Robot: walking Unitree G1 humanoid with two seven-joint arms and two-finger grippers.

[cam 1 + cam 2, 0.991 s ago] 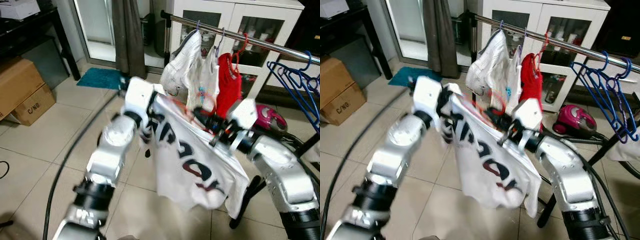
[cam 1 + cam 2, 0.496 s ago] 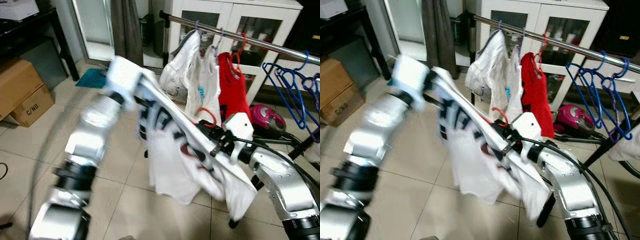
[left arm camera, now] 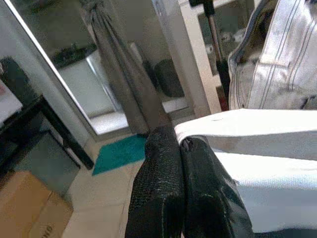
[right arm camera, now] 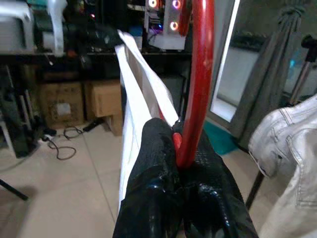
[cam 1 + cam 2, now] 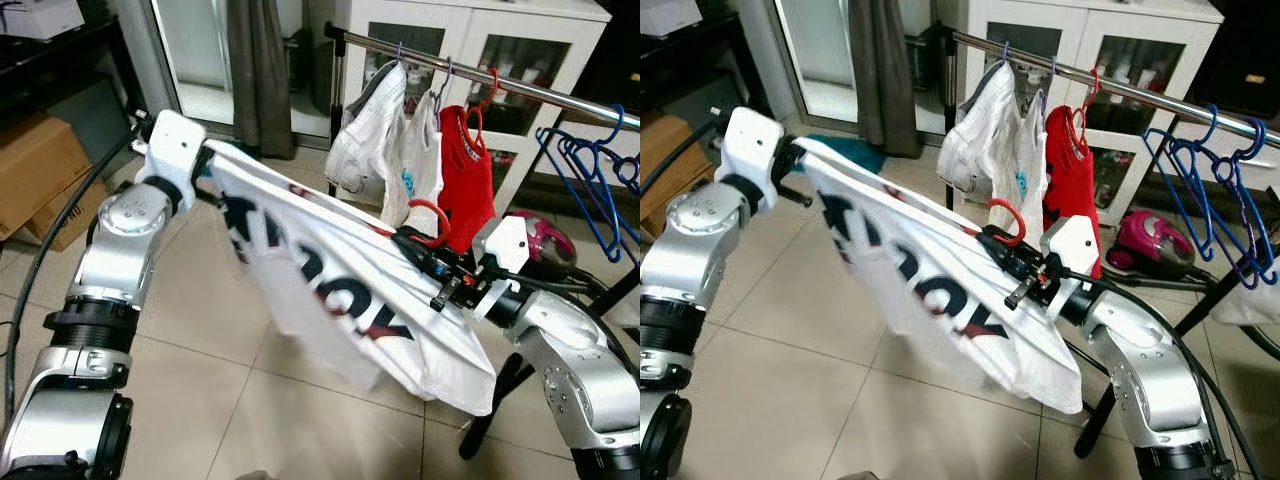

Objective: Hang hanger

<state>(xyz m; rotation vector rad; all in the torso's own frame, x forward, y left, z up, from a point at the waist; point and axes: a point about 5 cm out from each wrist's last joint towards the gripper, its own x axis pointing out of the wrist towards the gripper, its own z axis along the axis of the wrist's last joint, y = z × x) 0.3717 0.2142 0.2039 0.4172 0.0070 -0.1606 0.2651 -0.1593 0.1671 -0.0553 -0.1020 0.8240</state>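
You've got big dark block letters running across the white T-shirt (image 5: 940, 290), stretched out and seen back to front, so the word cannot be made out beyond shapes that look like an "O", a "C" and a "Y". The cardboard box (image 3: 29, 218) in the left wrist view carries a small dark print on its side, too small and cut off for you to read. Nothing else in front of you bears a legible label, brand, number or sign.
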